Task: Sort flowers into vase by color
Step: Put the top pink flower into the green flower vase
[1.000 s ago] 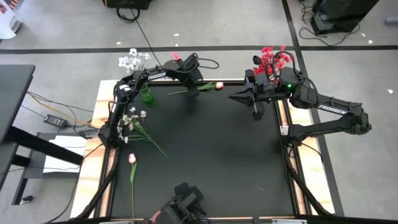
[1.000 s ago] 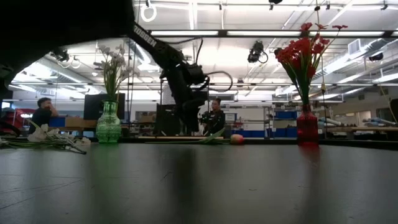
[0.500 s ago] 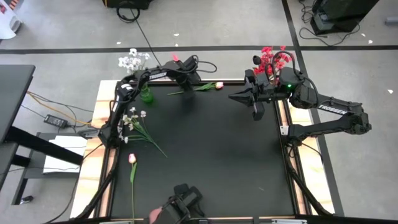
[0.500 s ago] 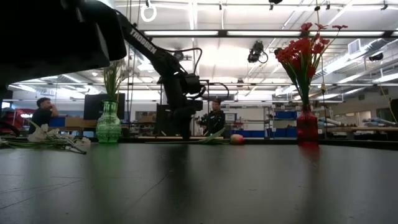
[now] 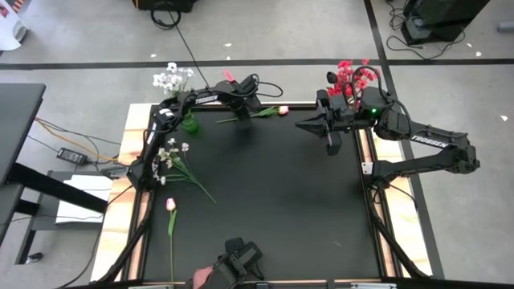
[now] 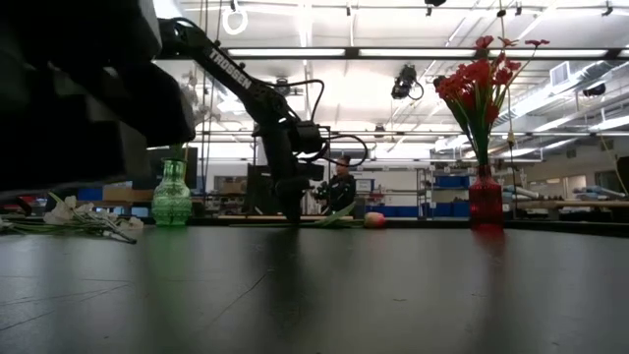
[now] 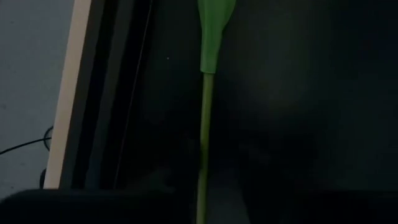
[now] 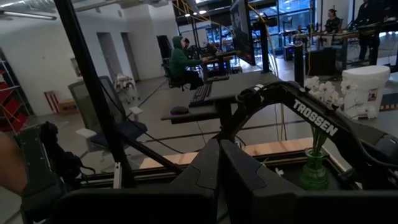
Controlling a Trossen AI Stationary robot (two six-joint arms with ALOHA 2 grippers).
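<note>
A pink-white bud flower (image 5: 283,110) lies by the table's far edge, its green stem (image 7: 203,124) flat on the black mat. My left gripper (image 5: 241,104) stands low over that stem, open, with a finger on either side of it (image 6: 292,205). My right gripper (image 5: 330,138) hovers shut near the right edge, beside the red vase (image 6: 486,197) of red blooms (image 5: 351,76). The green vase (image 5: 187,122) holds white blooms (image 5: 170,78). A white bunch (image 5: 173,156) and a second bud flower (image 5: 170,206) lie on the mat's left side.
The wooden table rim (image 5: 132,152) frames the black mat (image 5: 281,201), whose middle and right are bare. A dark device (image 5: 237,258) sits at the near edge. People sit at desks in the room beyond (image 6: 67,179). Cables run over the floor at left.
My left gripper has moved a little toward the table's left and far edge and come down to the mat over the bud flower's stem. The flower has stayed where it lay.
</note>
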